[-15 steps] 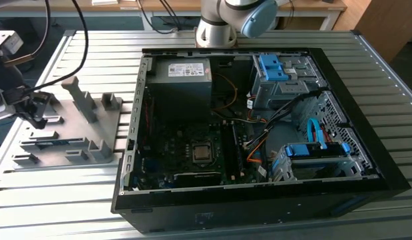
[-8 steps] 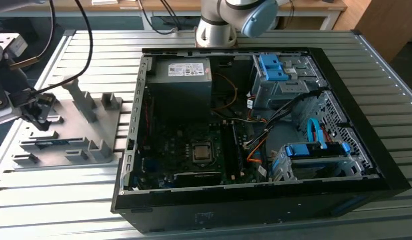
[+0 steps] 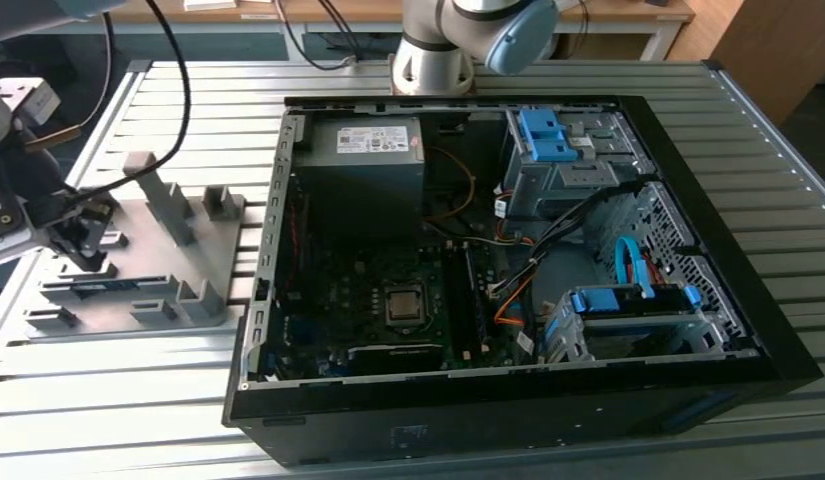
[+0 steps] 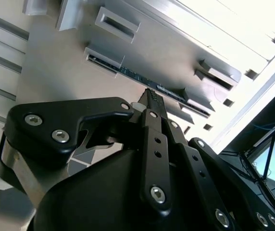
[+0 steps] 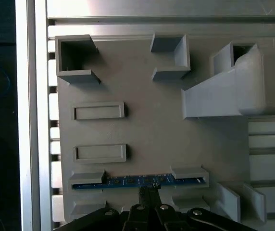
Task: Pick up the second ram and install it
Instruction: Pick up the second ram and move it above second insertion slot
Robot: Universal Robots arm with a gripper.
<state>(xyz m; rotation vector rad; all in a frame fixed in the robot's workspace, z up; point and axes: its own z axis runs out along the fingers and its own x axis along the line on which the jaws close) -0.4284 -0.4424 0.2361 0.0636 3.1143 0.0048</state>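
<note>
**A:** Start at the exterior view's left. What is there?

**B:** The pincer (image 3: 85, 262), hanging over a grey holder tray (image 3: 125, 265) that sits on the slatted bench (image 3: 119, 400).

**A:** Open or closed?

**B:** Closed. In both wrist views its black fingers are drawn together, tip to tip.

**A:** And the second ram?

**B:** Right at the pincer's tips. The thin blue stick (image 5: 137, 181) stands on edge in the tray, with a grey bracket holding it near each end. The tips come to about its middle. I cannot tell whether they touch it.

**A:** Further along?

**B:** Well apart from the pincer, toward the exterior view's right, an open computer case (image 3: 519, 420) lies on the bench. Its motherboard (image 3: 385, 300) faces up.
</note>
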